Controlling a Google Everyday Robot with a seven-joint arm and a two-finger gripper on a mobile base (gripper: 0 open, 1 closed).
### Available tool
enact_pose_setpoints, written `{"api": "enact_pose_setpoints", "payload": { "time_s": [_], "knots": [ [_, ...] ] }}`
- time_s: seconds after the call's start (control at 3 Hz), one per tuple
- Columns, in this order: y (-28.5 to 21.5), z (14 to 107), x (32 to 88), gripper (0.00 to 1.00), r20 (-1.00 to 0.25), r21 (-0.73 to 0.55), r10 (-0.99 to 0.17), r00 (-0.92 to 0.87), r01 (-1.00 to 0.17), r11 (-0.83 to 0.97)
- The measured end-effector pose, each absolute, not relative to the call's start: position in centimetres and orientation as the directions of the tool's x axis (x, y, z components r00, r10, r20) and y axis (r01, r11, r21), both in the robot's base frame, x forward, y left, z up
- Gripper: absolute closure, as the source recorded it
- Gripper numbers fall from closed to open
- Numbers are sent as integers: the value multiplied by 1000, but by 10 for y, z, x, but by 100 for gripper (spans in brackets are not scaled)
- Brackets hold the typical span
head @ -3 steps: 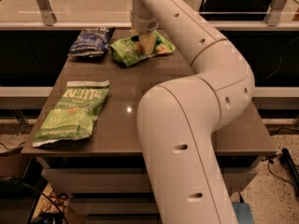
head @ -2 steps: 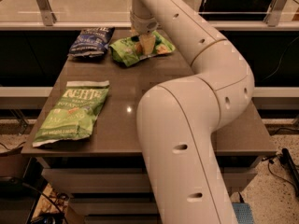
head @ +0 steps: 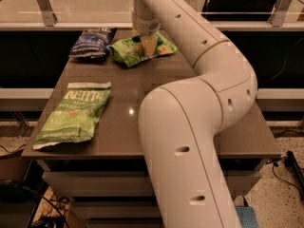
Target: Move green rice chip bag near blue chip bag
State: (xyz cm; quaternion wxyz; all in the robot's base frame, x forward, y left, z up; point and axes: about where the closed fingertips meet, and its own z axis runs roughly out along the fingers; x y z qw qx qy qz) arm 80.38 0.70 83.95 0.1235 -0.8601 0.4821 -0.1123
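The green rice chip bag [head: 127, 50] lies at the far middle of the table, bright lime green, tilted. The blue chip bag [head: 92, 42] lies just left of it at the far left, close beside it. My gripper [head: 147, 44] reaches down from the arm onto the middle of the green rice chip bag and covers part of it.
A flatter light green Kettle bag [head: 75, 114] lies at the near left of the brown table [head: 142, 94]. My large white arm [head: 190, 127] fills the right half of the view. A metal rail [head: 47, 8] and a ledge run behind the table.
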Motion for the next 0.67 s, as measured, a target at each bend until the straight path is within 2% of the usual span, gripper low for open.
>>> {"api": "enact_pose_setpoints", "payload": {
  "time_s": [0.33,0.67],
  "knots": [
    [9,836,806,0,74,-322,-856,511,-800,-505],
    [9,836,806,0,74,-322,-856,511,-800,-505]
  ]
}}
